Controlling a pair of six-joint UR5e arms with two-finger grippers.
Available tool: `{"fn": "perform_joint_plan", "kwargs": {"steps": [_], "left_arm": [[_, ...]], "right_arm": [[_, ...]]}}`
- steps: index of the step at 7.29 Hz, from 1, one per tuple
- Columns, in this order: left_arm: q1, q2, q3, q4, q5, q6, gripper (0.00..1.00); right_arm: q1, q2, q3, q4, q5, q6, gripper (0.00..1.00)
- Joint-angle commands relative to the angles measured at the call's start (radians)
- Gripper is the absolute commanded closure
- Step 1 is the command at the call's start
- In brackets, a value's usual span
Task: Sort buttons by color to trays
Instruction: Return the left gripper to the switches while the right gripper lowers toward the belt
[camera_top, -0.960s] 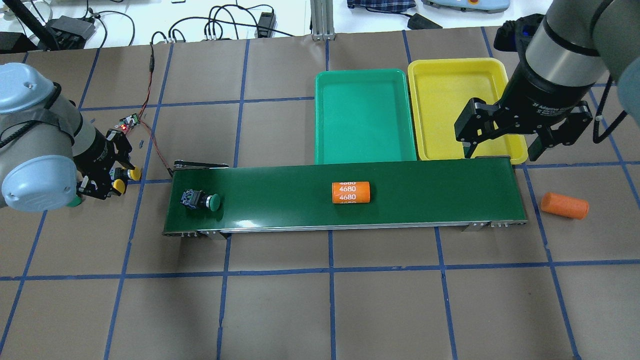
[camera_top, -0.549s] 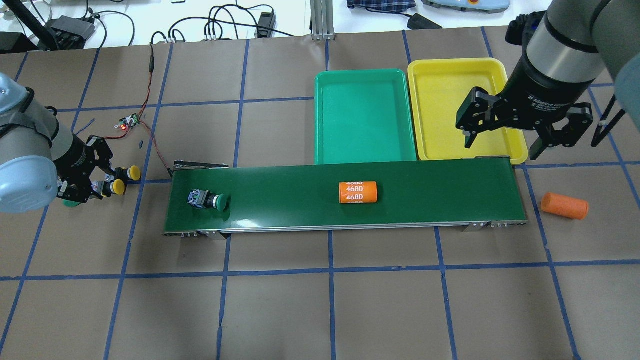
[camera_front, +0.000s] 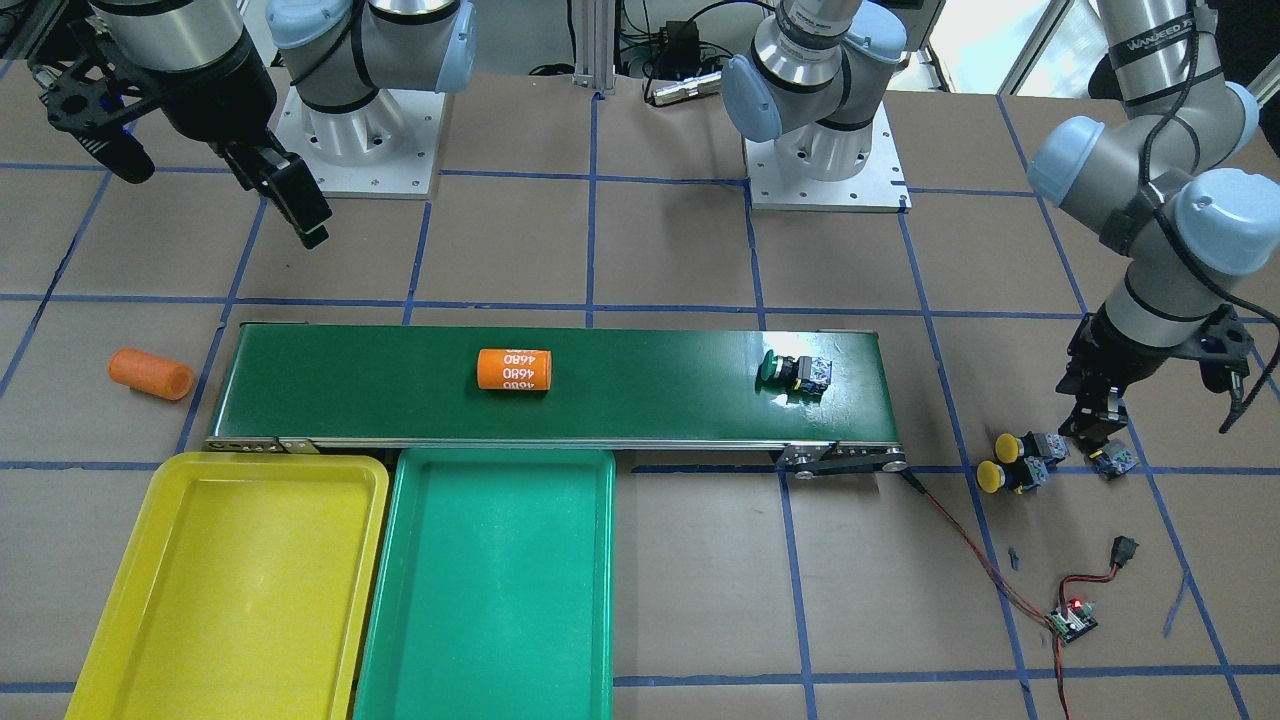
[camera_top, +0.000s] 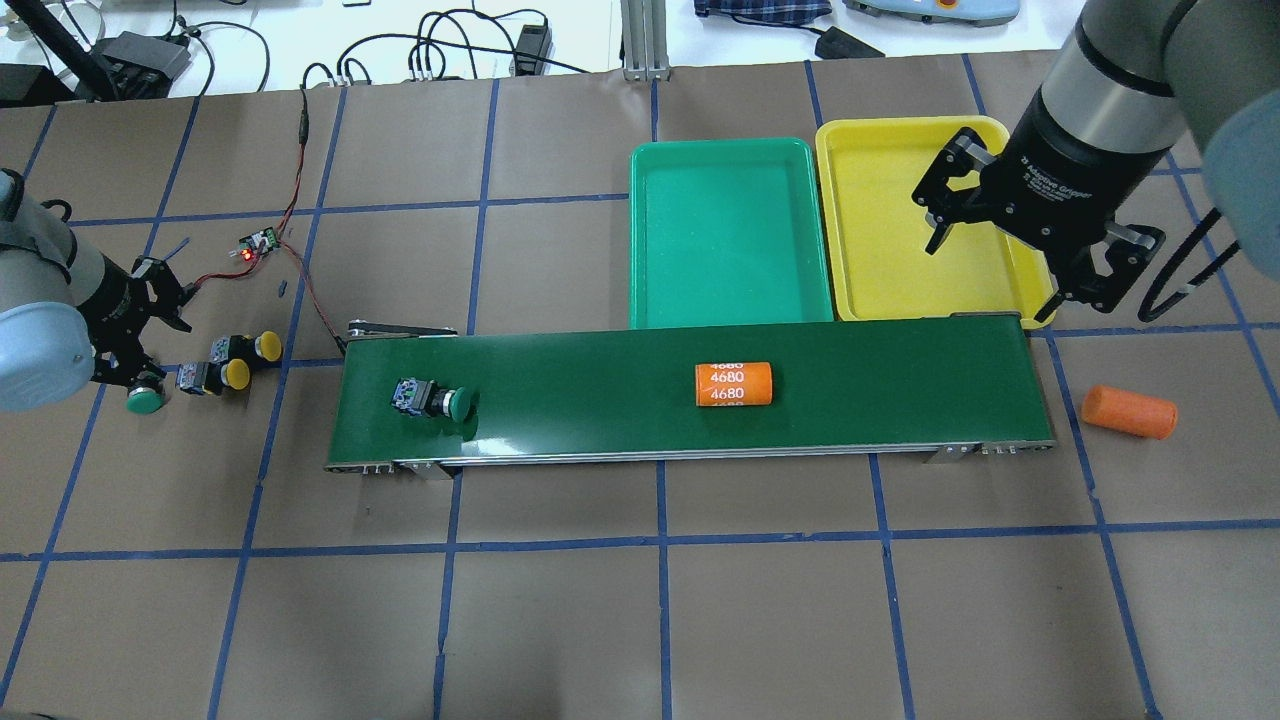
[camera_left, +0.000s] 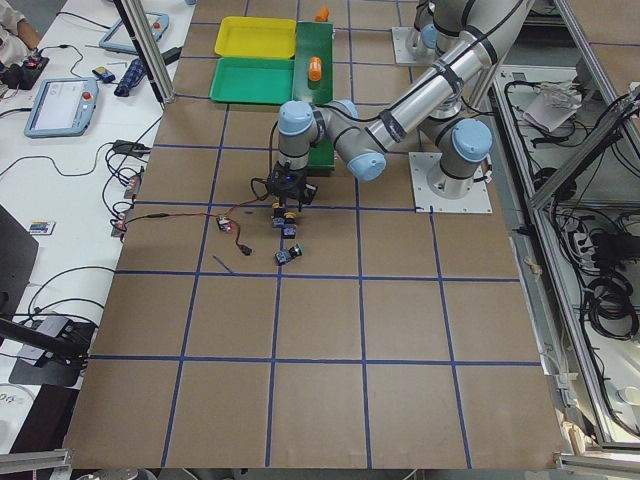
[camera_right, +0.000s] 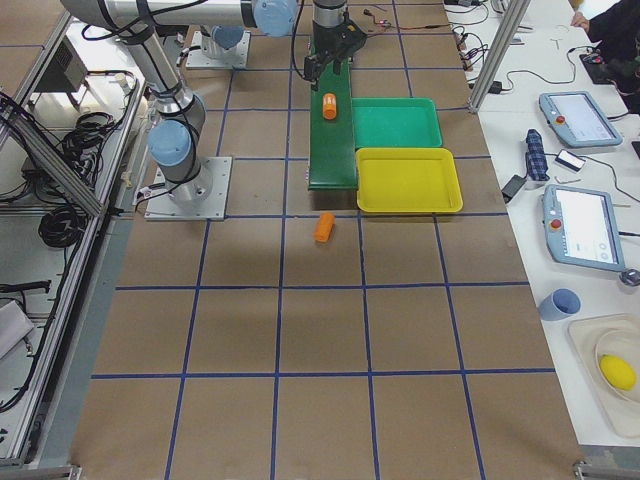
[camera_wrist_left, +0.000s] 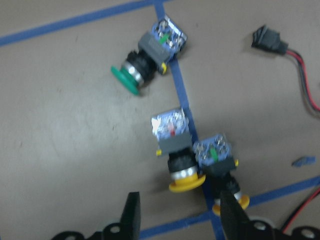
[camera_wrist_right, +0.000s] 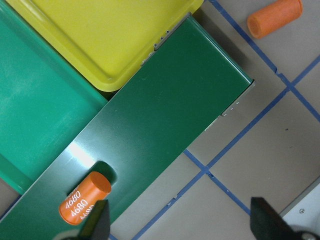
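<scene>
Left gripper (camera_wrist_left: 180, 216), jaws wide and empty, is hovering over two yellow-capped push-buttons (camera_wrist_left: 186, 181) lying close together on the table (camera_wrist_left: 75, 130); straddling one switch body alone is advisable. Right gripper (camera_top: 995, 272) is hanging wide-open near the yellow plastic tray (camera_top: 880, 200).

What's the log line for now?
left gripper open near yellow buttons | right gripper open near yellow tray | green button on conveyor | both trays empty
</scene>
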Motion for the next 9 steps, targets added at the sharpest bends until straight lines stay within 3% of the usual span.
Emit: {"fn": "perform_joint_plan", "kwargs": {"steps": [1, 4, 6, 9], "left_arm": [[0.063, -0.056, 0.053, 0.008, 0.000, 0.230, 0.37], [0.074, -0.132, 0.149, 0.007, 0.006, 0.432, 0.37], [0.074, -0.189, 0.180, 0.008, 0.071, 0.510, 0.38], [0.074, -0.263, 0.191, 0.007, 0.076, 0.551, 0.39]], "right_arm": [[0.000, 0.001, 0.002, -0.002, 0.008, 0.172, 0.00], [0.008, -0.004, 0.037, 0.008, 0.003, 0.422, 0.00], [0.010, -0.001, 0.058, -0.002, 0.008, 0.459, 0.00], [0.078, 0.014, 0.074, -0.069, 0.006, 0.508, 0.00]]}}
